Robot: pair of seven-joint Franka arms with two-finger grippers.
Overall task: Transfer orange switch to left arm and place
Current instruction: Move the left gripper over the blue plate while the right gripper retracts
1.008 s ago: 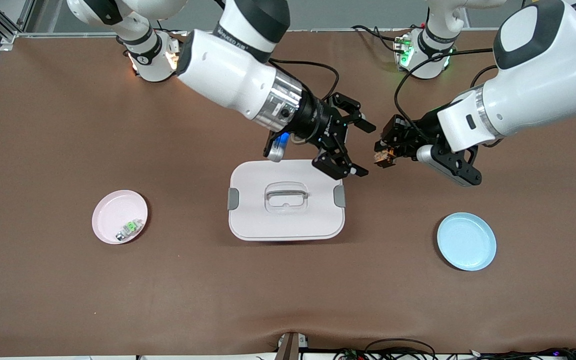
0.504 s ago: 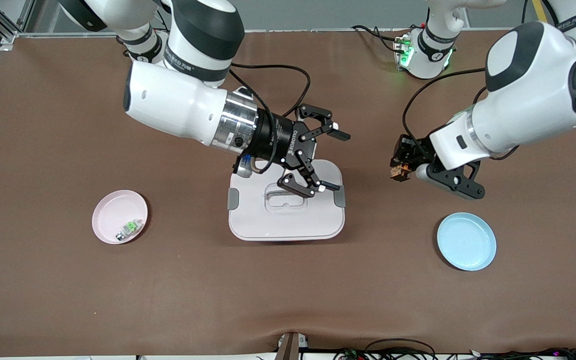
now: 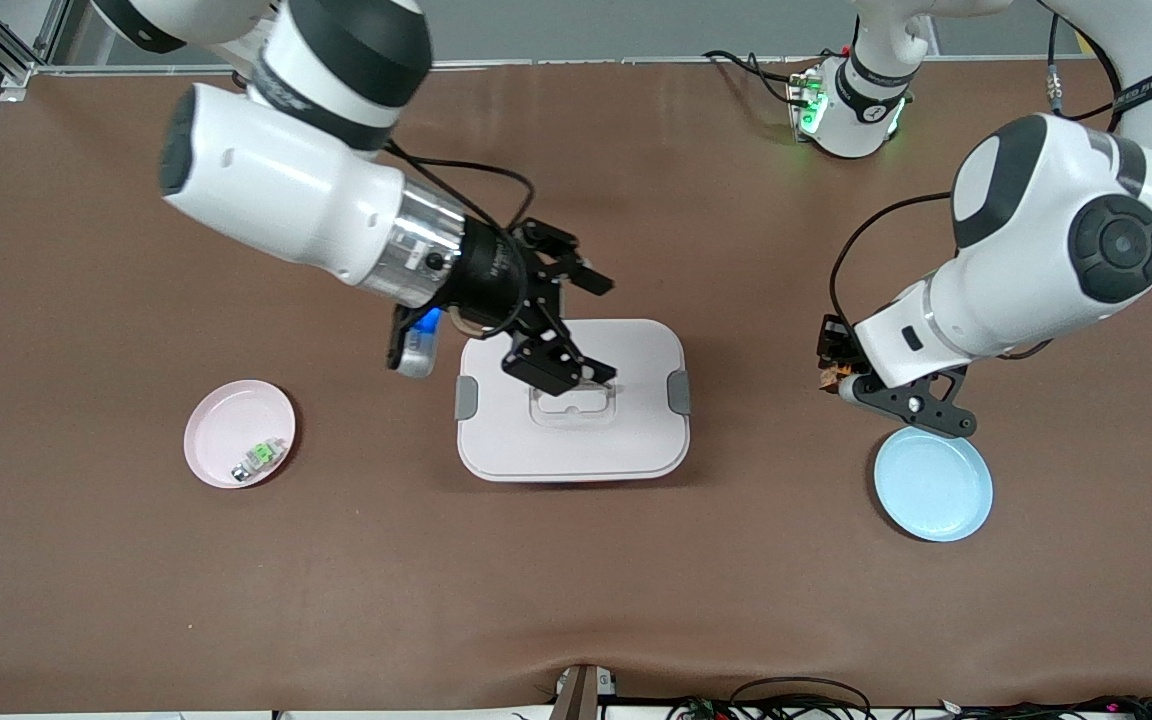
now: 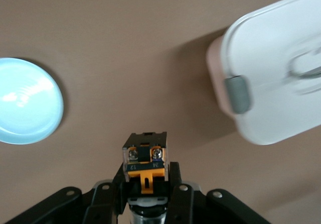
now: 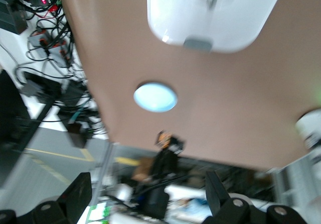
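The orange switch [image 3: 829, 377] [image 4: 145, 156], a small black block with an orange face, is pinched in my left gripper [image 3: 833, 366] [image 4: 146, 178]. It hangs above bare table between the box [image 3: 626, 440] and the blue plate [image 3: 934, 485], close to the plate's rim. The white box with grey latches sits mid-table. My right gripper [image 3: 588, 330] [image 5: 148, 199] is over the part of the box's lid toward the right arm's end. Its fingers are spread wide with nothing between them. In the right wrist view the left gripper with the switch [image 5: 168, 142] shows far off.
A pink plate [image 3: 221, 420] with a tiny green-and-clear component [image 3: 258, 458] lies toward the right arm's end of the table. The blue plate [image 4: 27, 101] [image 5: 155, 97] is bare. Cables run from both wrists. Brown table stretches between the box [image 4: 276, 68] [image 5: 215, 13] and each plate.
My left gripper has carried the switch away from the box toward the blue plate. The right arm has swung back toward its own end, its gripper still open over the box.
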